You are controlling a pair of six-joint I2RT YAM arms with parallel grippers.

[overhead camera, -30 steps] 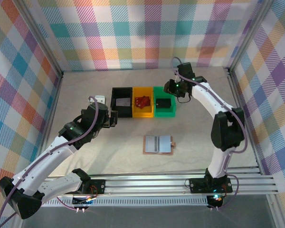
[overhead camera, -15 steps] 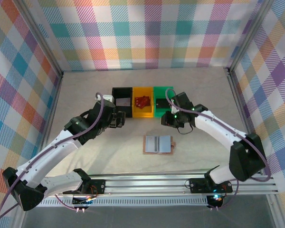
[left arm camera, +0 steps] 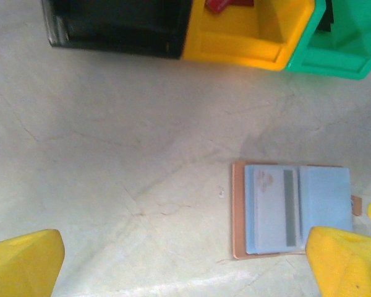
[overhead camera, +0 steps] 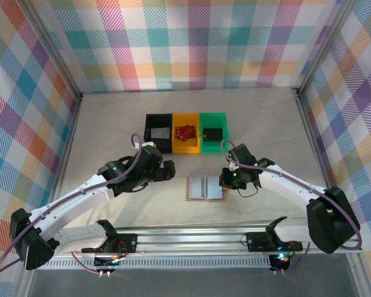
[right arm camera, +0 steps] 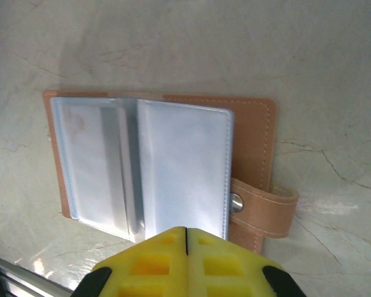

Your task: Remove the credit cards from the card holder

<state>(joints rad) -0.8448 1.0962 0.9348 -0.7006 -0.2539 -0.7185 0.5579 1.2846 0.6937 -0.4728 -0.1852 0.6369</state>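
The card holder (overhead camera: 205,187) lies spread open on the table, tan leather with pale blue-grey inner panels and a snap strap (right arm camera: 266,213) at its right side. A credit card (left arm camera: 272,210) with a dark stripe sits in the left panel (right arm camera: 93,162). My right gripper (overhead camera: 230,180) is at the holder's right edge. Its yellow jaws (right arm camera: 187,234) are shut with nothing between them, over the near edge of the right panel (right arm camera: 182,167); I cannot tell whether they touch it. My left gripper (overhead camera: 167,170) hovers left of the holder (left arm camera: 238,210), wide open (left arm camera: 185,266).
Three bins stand in a row behind the holder: black (overhead camera: 159,133), yellow (overhead camera: 186,133) with a red thing in it, and green (overhead camera: 214,132) with a dark thing. An aluminium rail (overhead camera: 198,238) runs along the near table edge.
The right arm swung from the green bin's right side forward to the holder's right edge, and its jaws closed. The left arm moved forward and right, closer to the holder, still open.
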